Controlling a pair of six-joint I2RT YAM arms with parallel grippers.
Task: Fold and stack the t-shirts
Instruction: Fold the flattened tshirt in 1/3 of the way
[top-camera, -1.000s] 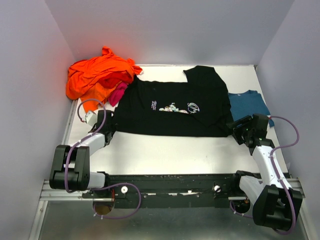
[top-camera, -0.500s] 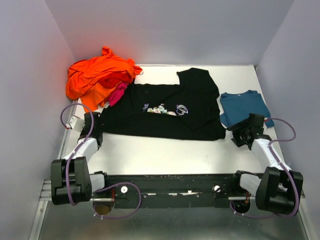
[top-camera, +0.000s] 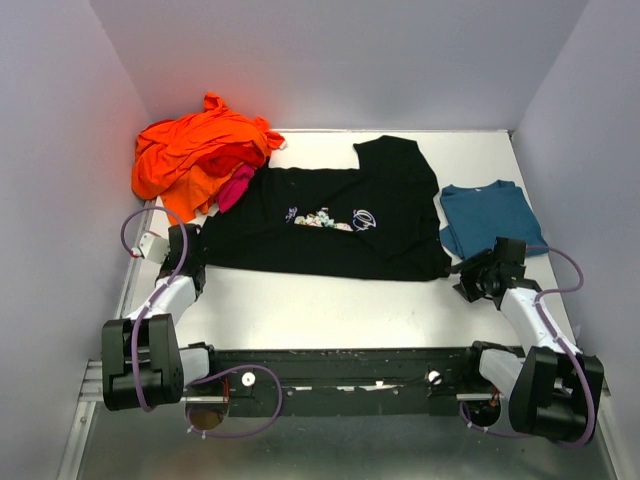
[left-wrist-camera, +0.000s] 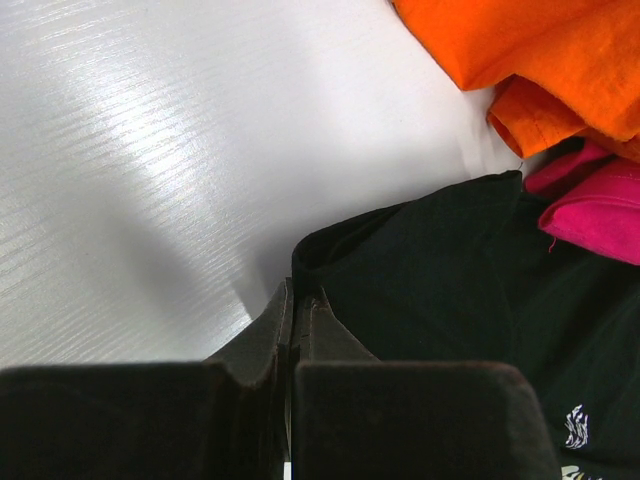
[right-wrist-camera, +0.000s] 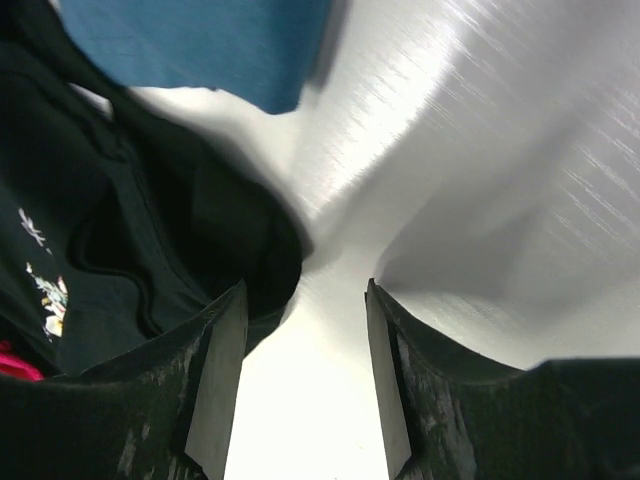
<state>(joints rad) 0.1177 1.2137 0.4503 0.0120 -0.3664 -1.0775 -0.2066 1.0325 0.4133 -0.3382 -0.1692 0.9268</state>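
Grey walls (top-camera: 330, 60) are boxing in a white table (top-camera: 330, 300). The black tee (top-camera: 330, 220) is lying spread across the middle, with the teal tee (top-camera: 490, 215) just to its right and the orange tee (top-camera: 190, 150) and pink tee (top-camera: 237, 187) heaped far left. The left gripper (left-wrist-camera: 293, 305) is pinching the black tee's edge, and the right gripper (right-wrist-camera: 305, 300) is hovering, jaws apart, at its right corner

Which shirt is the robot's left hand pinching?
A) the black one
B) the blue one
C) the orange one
A: the left gripper is shut on a corner of the black t-shirt, away from the orange t-shirt.
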